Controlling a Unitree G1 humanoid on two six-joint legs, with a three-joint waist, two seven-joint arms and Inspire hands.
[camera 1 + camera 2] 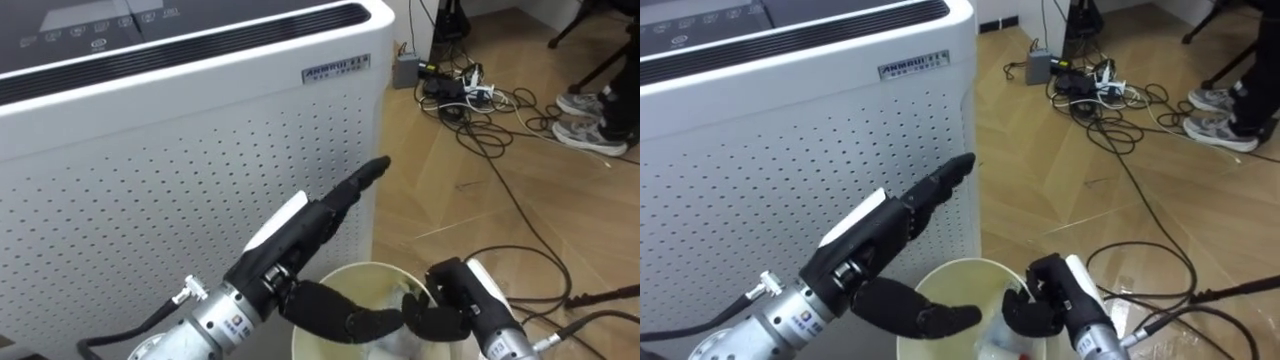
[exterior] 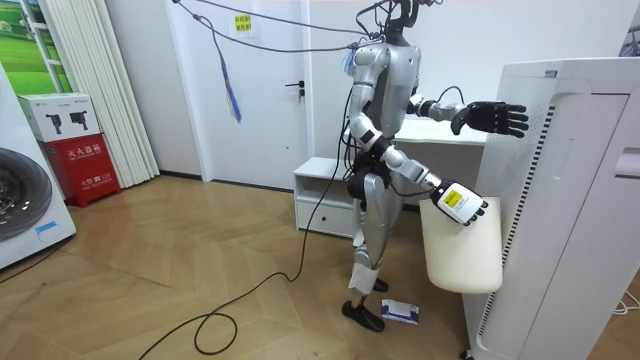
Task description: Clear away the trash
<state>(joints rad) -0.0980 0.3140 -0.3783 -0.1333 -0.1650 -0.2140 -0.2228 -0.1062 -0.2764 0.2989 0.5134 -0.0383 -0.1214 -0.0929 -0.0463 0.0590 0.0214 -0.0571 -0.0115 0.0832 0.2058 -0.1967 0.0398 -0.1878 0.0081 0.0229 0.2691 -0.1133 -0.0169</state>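
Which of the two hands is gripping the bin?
The right hand, its fingers curled over the rim of the bin. The left hand is open instead, fingers stretched out straight above the bin, beside the white appliance.

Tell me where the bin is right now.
The bin is bottom centre in the eye views, beside the white air purifier; the right hand grips its rim and the open left hand reaches above it.
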